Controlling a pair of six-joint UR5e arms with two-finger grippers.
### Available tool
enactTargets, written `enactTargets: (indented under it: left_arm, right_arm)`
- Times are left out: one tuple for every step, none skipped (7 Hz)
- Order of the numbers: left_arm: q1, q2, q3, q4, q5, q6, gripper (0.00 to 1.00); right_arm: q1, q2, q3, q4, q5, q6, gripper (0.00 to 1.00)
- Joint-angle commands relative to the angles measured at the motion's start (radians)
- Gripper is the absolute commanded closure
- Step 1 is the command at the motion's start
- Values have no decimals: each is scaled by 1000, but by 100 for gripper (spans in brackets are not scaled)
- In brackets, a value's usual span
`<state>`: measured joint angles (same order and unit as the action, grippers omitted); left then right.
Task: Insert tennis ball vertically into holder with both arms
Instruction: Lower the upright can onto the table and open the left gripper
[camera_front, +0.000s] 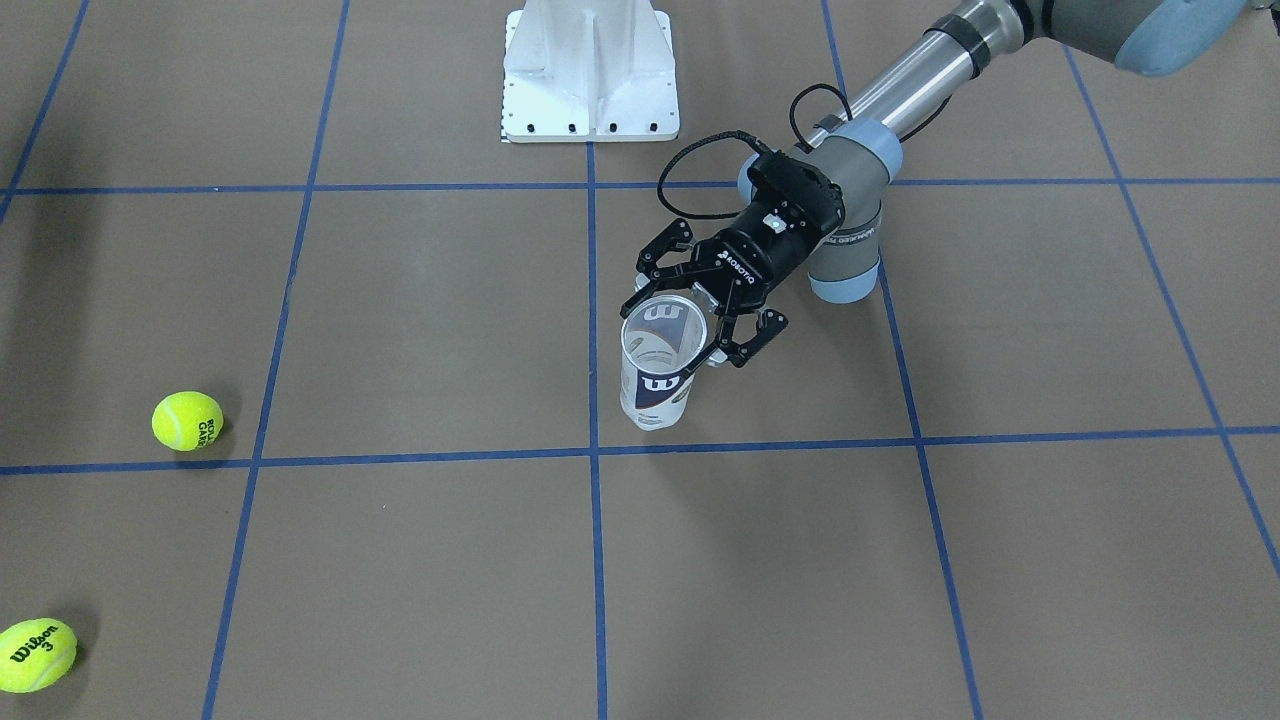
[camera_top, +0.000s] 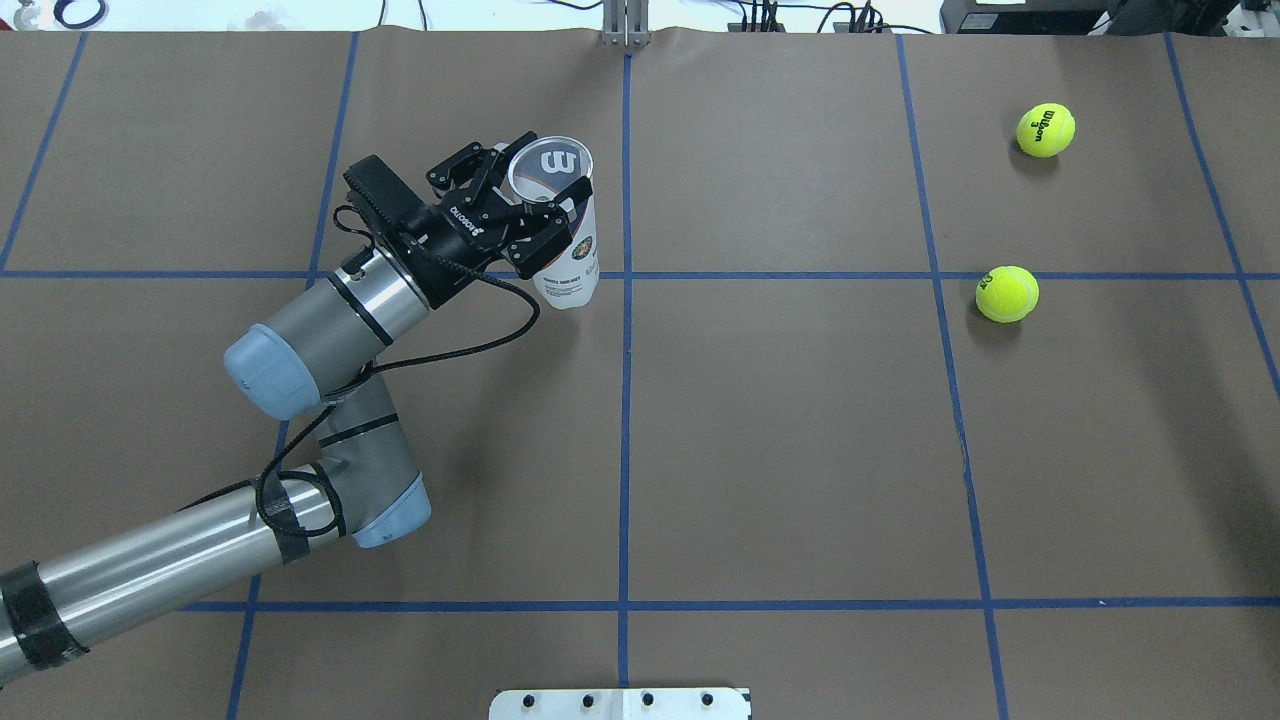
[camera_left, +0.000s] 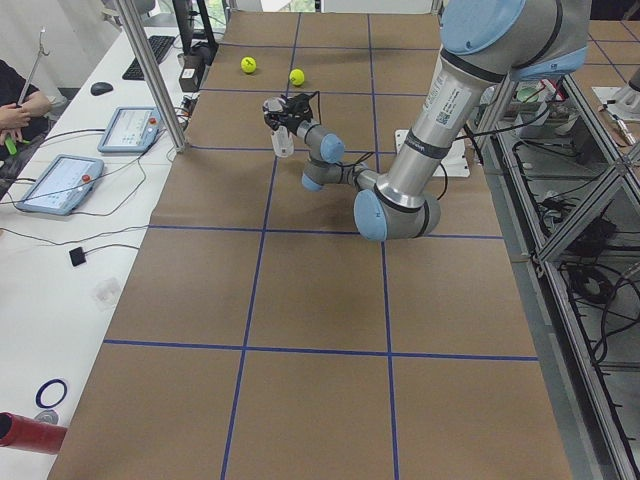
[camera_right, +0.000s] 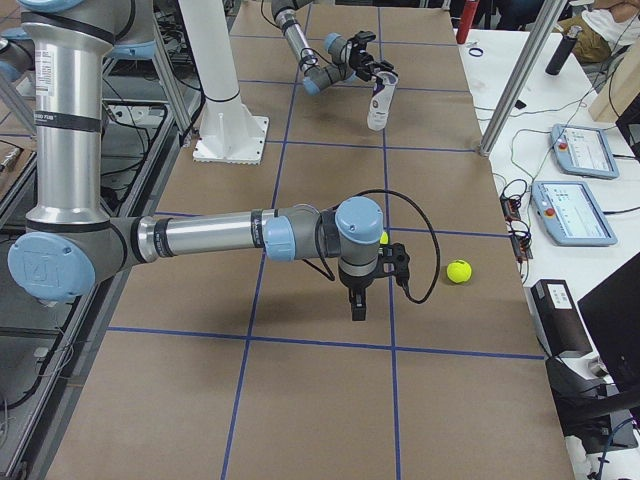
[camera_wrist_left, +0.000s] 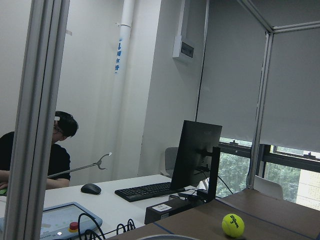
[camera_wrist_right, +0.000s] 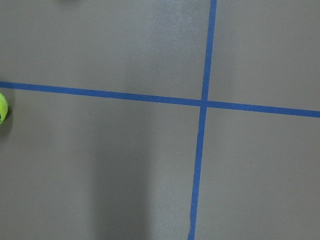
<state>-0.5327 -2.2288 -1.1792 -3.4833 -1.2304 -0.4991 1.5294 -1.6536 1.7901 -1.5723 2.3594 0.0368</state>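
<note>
The left fingers (camera_top: 545, 235) are gripping the holder (camera_top: 570, 270) upright at the bench's (camera_top: 800, 450) 11 o'clock, mouth up for a ball (camera_top: 1007, 294); the right fingers (camera_right: 357, 305) are wide open and empty.

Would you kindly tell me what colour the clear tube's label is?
The label on the holder is navy and white, clearest in the front-facing view.

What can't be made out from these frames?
- Holder in the left gripper: whether its base touches the table; no view is level with it.
- One tennis ball: mostly hidden by the right arm's wrist, exterior right view.
- Ball sliver: cut by the left edge, right wrist view; which ball, unclear.
</note>
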Motion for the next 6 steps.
enactTargets:
  left_arm:
    - [28, -5, 32, -58, 55, 1, 74]
    - [33, -6, 44, -69, 69, 1, 74]
    - [34, -5, 46, -69, 69, 1, 74]
    - [37, -5, 47, -68, 69, 1, 74]
    - [40, 1, 47, -69, 69, 1, 74]
    - [43, 4, 47, -71, 69, 1, 74]
  right_arm:
    - [0, 0, 0, 0, 0, 0, 1]
    - [0, 0, 0, 0, 0, 0, 0]
    - [0, 2, 0, 0, 0, 0, 1]
    - [0, 2, 0, 0, 0, 0, 1]
    - [0, 0, 0, 0, 0, 0, 1]
    - [0, 2, 0, 0, 0, 0, 1]
